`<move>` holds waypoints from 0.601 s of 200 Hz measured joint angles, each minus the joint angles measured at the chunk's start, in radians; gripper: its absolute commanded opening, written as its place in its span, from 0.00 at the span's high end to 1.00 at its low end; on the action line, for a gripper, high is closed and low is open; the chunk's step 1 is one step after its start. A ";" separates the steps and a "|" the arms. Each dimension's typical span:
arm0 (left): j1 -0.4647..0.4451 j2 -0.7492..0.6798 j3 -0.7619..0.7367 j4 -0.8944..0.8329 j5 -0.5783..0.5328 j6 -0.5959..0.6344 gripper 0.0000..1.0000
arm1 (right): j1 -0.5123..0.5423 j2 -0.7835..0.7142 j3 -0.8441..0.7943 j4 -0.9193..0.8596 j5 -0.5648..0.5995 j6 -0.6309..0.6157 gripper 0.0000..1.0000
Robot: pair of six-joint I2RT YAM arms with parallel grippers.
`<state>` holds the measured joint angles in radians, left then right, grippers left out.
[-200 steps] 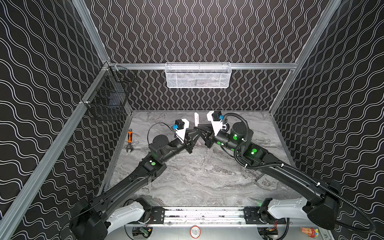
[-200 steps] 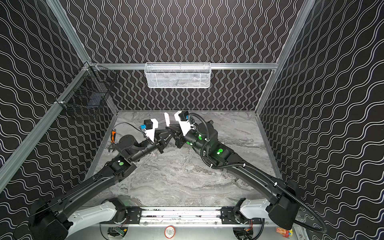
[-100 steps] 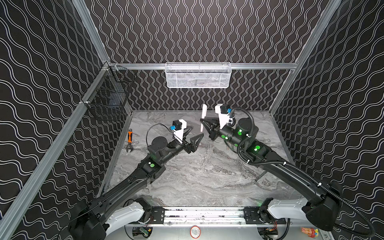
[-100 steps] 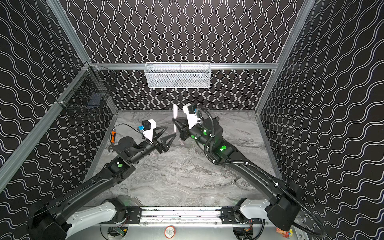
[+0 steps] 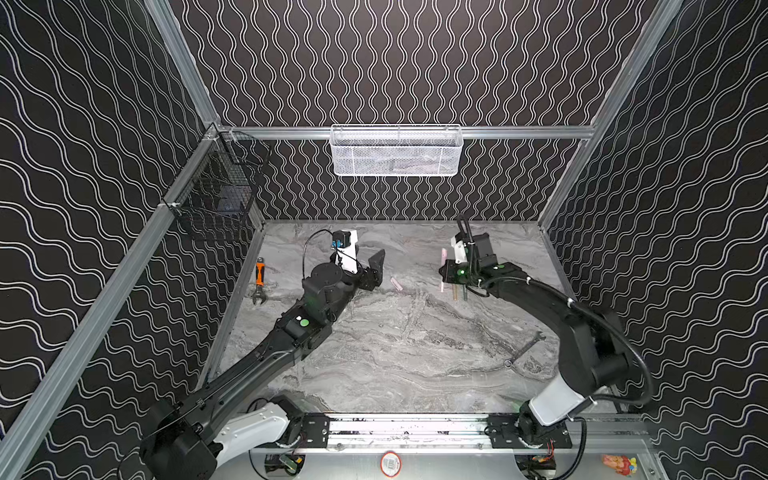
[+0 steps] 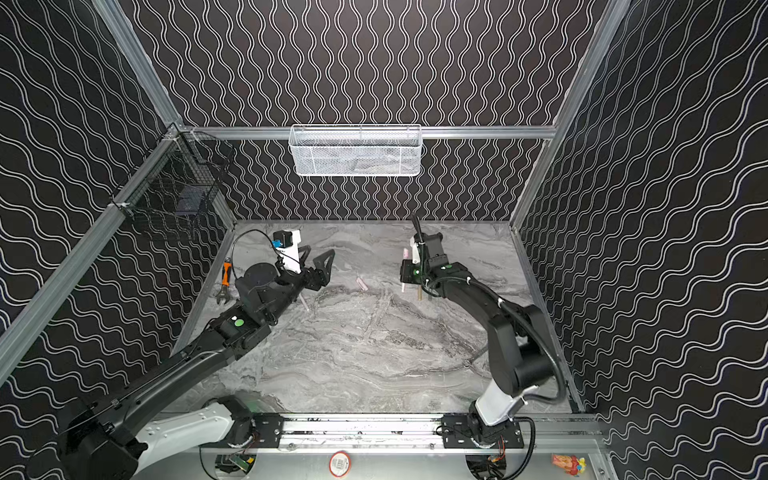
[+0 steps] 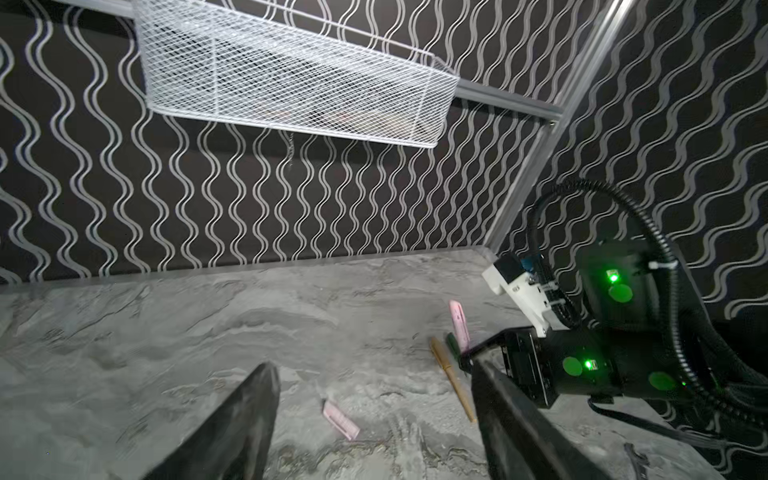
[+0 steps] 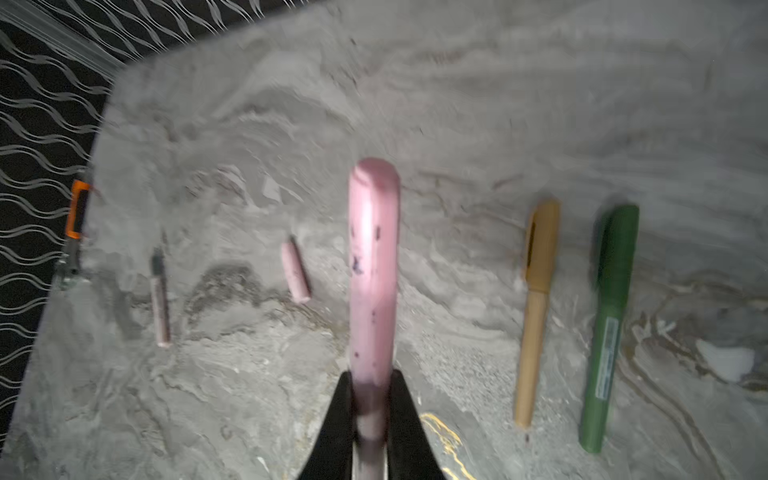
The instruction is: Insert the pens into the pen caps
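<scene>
With the left jaws now sprung open and empty, the capped pink pen (image 8: pixel 372 270) is carried in the clamped right jaws toward the right edge of the surface (image 5: pixel 395 340), beside the gold pen (image 8: pixel 536 311) and green pen (image 8: pixel 609 332) (both capped), so only a pink cap (image 8: pixel 296 272) and bare pink pen (image 8: pixel 160 303) are judged left.

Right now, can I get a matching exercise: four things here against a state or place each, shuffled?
1 capped pink pen
2 loose pink cap
3 gold pen
4 left hand

A open, empty
B lying beside the green pen
C gripped by the right hand
D lying by itself, no pen in it

Pairs: 1-C, 2-D, 3-B, 4-A
</scene>
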<state>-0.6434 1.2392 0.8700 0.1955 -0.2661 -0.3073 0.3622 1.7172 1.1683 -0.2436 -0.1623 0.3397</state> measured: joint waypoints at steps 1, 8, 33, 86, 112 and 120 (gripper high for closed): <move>0.000 0.001 0.001 -0.002 -0.002 0.000 0.24 | -0.001 0.003 0.001 -0.001 -0.001 0.001 0.86; 0.002 0.008 0.008 -0.021 -0.024 0.000 0.24 | -0.008 0.032 0.009 -0.016 -0.003 0.003 0.86; 0.009 0.032 0.031 -0.079 -0.087 -0.007 0.24 | -0.025 0.127 0.059 -0.056 -0.007 0.008 0.84; 0.025 0.065 0.046 -0.137 -0.142 -0.007 0.24 | -0.049 0.253 0.106 -0.102 -0.008 0.011 0.81; 0.027 0.074 0.048 -0.144 -0.145 -0.006 0.24 | -0.054 0.280 0.127 -0.106 -0.008 0.016 0.78; 0.027 0.077 0.048 -0.148 -0.145 -0.006 0.24 | -0.054 0.280 0.126 -0.103 -0.008 0.019 0.77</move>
<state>-0.6163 1.3159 0.9180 0.0479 -0.4114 -0.3138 0.3084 1.9972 1.2945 -0.3470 -0.1699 0.3584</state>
